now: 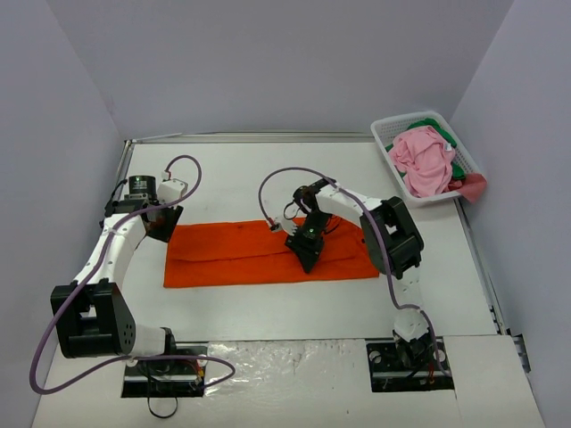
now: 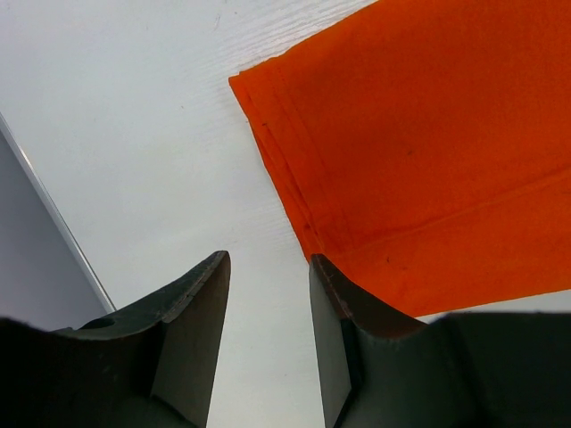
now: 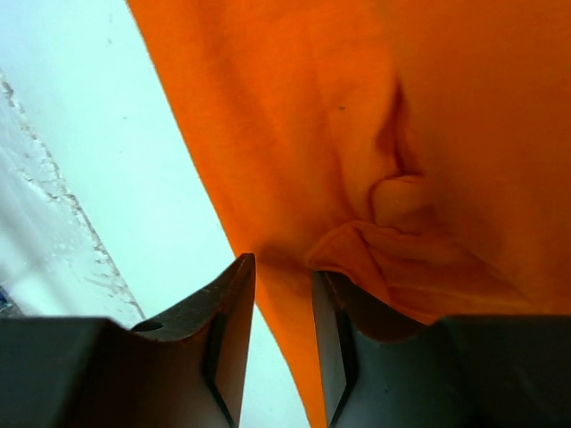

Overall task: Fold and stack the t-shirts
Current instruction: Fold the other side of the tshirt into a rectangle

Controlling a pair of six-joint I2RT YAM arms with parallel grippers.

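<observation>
While the orange shirt (image 1: 268, 254) lay folded in a long band mid-bench (image 1: 268, 169), the left arm bent toward its 9 o'clock end. The left pincer (image 2: 268, 259) hung half open over bare bench, empty. The right arm arched down at the shirt's 4 o'clock. The right pincer (image 3: 283, 263) was slightly parted beside a ruck of cloth, clamping nothing. A pink shirt (image 1: 424, 160) and green shirt (image 1: 457, 168) filled the basket (image 1: 385, 134) at 2 o'clock.

Orange t-shirt (image 1: 259, 254), long flat folded band on table (image 1: 268, 169); pink t-shirt (image 1: 426, 160) and green t-shirt (image 1: 458, 168) bunched in far-right basket (image 1: 382, 134).
</observation>
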